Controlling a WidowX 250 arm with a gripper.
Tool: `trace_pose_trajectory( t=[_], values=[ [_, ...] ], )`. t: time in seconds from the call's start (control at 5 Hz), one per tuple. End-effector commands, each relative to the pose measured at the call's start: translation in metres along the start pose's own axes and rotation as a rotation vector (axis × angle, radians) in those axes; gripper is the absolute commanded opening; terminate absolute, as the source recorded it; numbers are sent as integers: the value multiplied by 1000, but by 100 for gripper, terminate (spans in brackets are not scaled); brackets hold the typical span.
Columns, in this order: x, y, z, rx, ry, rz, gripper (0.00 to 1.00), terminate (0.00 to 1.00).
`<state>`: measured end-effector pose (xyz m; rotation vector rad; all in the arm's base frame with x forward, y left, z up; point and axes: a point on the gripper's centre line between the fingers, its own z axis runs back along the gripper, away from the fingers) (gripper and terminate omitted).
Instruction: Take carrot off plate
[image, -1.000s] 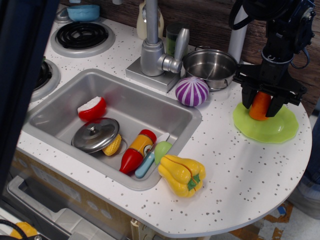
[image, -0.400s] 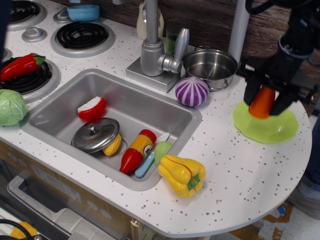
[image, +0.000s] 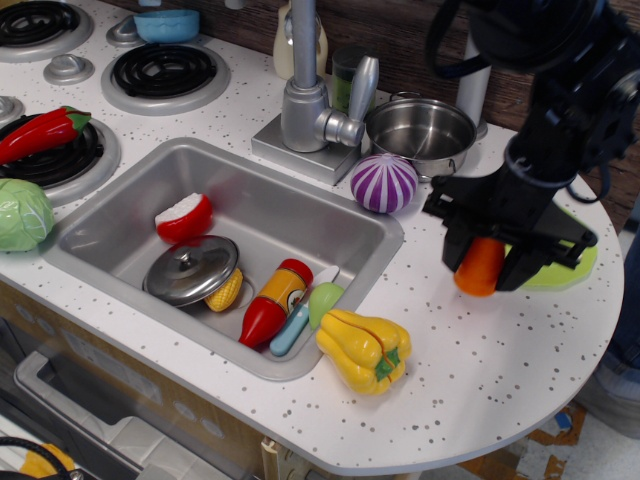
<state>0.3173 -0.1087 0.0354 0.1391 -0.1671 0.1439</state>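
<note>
My gripper (image: 487, 263) is shut on the orange carrot (image: 479, 268) and holds it above the speckled counter, to the left of the lime-green plate (image: 572, 268). The arm hides most of the plate; only its right rim shows. The carrot's lower end sticks out below the black fingers (image: 459, 245). Nothing else shows on the visible part of the plate.
A steel pot (image: 420, 135) and a purple striped ball (image: 384, 183) stand behind and left of the gripper. A yellow bell pepper (image: 364, 350) lies at the sink's front right corner. The sink (image: 340, 215) holds a lid and toy food. The counter's rounded edge (image: 560, 400) is close on the right.
The gripper has lifted the carrot off the plate and carried it left and toward the front, over the counter. The dark object that covered the left side one second ago is gone.
</note>
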Motion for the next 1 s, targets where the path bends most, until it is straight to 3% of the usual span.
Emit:
trace_pose_trajectory(
  t=[0.0,0.4,0.6,0.8],
  values=[
    [5,4,13,-58,-49,27,100,0],
    [4,1,5,-168,-39,109,100,0],
    [4,1,5,-168,-39,109,100,0],
    [4,1,5,-168,-39,109,100,100]
  ],
)
